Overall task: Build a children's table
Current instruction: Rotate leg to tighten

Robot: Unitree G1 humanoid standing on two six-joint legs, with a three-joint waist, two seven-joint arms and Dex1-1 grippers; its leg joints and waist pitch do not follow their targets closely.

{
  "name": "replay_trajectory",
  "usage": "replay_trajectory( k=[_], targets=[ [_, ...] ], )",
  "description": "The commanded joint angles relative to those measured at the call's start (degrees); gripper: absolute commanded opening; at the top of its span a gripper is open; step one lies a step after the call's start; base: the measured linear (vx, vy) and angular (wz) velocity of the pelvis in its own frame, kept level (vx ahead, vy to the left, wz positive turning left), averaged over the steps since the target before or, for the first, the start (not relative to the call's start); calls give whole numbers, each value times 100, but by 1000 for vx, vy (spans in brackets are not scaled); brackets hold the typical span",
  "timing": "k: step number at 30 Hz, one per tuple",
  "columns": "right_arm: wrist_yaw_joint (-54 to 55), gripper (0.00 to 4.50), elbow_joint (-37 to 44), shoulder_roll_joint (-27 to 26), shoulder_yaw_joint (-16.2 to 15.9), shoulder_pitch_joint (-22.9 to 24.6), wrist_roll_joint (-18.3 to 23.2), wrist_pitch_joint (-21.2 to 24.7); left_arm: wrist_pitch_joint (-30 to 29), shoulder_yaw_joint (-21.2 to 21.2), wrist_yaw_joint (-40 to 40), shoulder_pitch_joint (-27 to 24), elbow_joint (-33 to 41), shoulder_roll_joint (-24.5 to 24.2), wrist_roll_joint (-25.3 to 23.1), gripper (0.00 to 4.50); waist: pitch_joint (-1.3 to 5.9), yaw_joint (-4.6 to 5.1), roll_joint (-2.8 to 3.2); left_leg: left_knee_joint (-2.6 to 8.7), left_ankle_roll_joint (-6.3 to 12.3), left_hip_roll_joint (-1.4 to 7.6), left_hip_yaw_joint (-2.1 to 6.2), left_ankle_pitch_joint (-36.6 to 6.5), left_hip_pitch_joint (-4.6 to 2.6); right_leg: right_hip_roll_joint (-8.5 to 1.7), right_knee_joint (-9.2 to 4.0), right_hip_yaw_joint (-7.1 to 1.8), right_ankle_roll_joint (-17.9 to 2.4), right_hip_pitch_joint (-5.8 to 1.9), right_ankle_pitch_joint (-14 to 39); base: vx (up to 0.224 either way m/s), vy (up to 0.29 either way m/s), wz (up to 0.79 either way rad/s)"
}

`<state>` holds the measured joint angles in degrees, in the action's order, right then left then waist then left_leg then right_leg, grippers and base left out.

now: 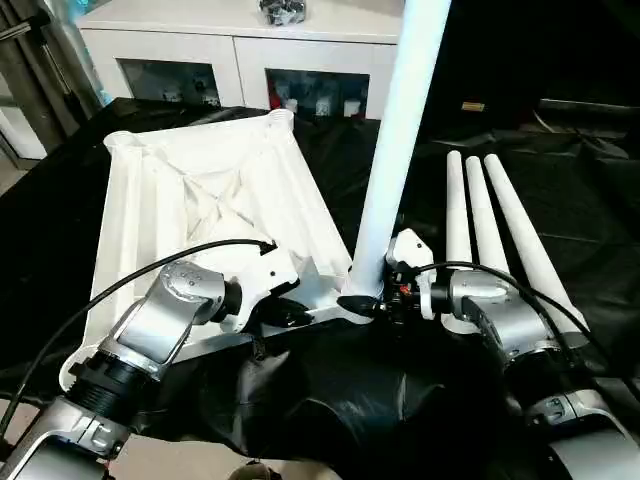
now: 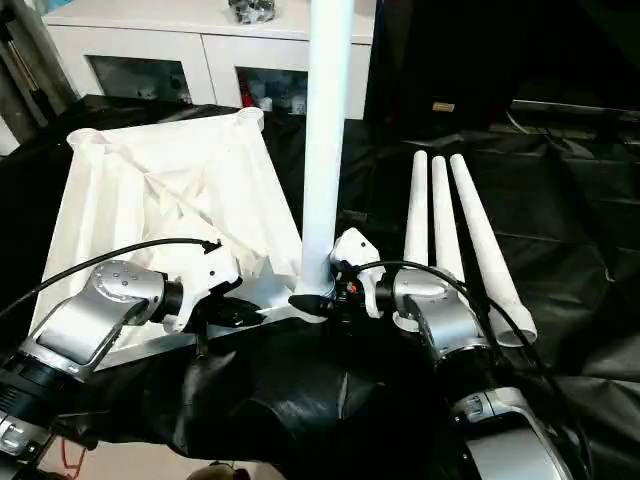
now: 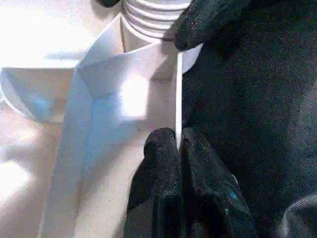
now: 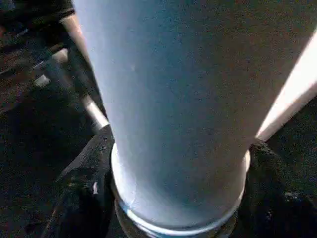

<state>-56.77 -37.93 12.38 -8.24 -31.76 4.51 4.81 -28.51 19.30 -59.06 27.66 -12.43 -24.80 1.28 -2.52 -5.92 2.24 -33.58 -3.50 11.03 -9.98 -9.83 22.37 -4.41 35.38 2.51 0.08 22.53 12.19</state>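
Upright leg (image 1: 400,150) in table top (image 1: 200,190) corner socket—long axis vertical, right gripper (image 4: 178,198) clasping its base, left gripper (image 3: 178,148) pinching the rim

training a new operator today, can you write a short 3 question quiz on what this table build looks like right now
1. True or false: all four legs already stand in the table top.
2. How many loose legs lie on the black cloth?
   A. one  B. two  C. three
3. What is each gripper doing?

Key
1. False. One upright leg stands at the top's near corner socket.
2. C. They lie side by side, to the right of the top.
3. The left gripper pinches the top's thin edge wall near that corner; the right gripper has a finger on each side of the upright leg's base.
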Motion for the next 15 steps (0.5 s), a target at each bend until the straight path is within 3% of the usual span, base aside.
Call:
replay_trajectory(
  k=[1,2,3,4,5,8,12,13,14,15],
  targets=[
    [891,277,-501,-386,41,-59,-82,114,-113,-103,450,221,-88,368,54,0,341,33,-6,400,136,191,42,-1089,-141,-344,-365,-182,-1515,-238,343,0,0,0],
    [1889,277,-995,-749,269,-227,-107,138,-321,-213,1029,383,-384,743,-48,0,315,67,-14,424,39,189,34,-1285,-161,-345,-406,-193,-1475,-210,684,0,0,0],
    [2136,277,-1119,-840,318,-271,-113,155,-372,-237,1179,428,-463,843,-76,0,275,117,-5,445,-56,179,25,-1453,-160,-339,-424,-204,-1463,-188,961,0,0,0],
    [2279,276,-1191,-898,348,-298,-108,188,-374,-248,1266,455,-511,906,-93,0,274,131,-2,469,-214,176,66,-1831,-213,-367,-480,-192,-1318,-198,1627,0,0,0],
    [2553,276,-1340,-1014,436,-362,-56,298,-394,-261,1402,496,-575,1016,-113,0,289,146,-11,481,-231,182,84,-1863,-191,-385,-496,-197,-1196,-222,1753,0,0,0],
    [3405,276,-1781,-1297,565,-553,-63,511,-436,-274,1717,577,-690,1344,-131,0,277,191,-13,488,-213,170,81,-1915,-194,-362,-531,-201,-1113,-185,1752,0,0,0],
    [3469,276,-1960,-1505,460,-618,-268,299,-435,-217,1786,550,-610,1557,-106,0,276,221,-33,506,-203,167,96,-2075,-196,-370,-565,-202,-1005,-181,1981,0,0,0],
    [3404,276,-2003,-1557,494,-649,-243,255,-394,-180,1749,522,-581,1565,-122,0,280,216,-14,509,-195,172,98,-2056,-200,-370,-560,-203,-1010,-177,1930,0,0,0],
    [3274,332,-2016,-1600,552,-682,-168,245,-284,-118,1648,468,-526,1532,-136,0,281,226,-20,511,-177,174,94,-2020,-184,-364,-556,-206,-1033,-180,1806,0,0,0],
    [3167,346,-1991,-1611,588,-693,-103,263,-182,-71,1553,423,-480,1485,-135,0,284,227,-8,517,-155,179,95,-1989,-178,-355,-545,-203,-1055,-190,1675,0,0,0]
  ],
)
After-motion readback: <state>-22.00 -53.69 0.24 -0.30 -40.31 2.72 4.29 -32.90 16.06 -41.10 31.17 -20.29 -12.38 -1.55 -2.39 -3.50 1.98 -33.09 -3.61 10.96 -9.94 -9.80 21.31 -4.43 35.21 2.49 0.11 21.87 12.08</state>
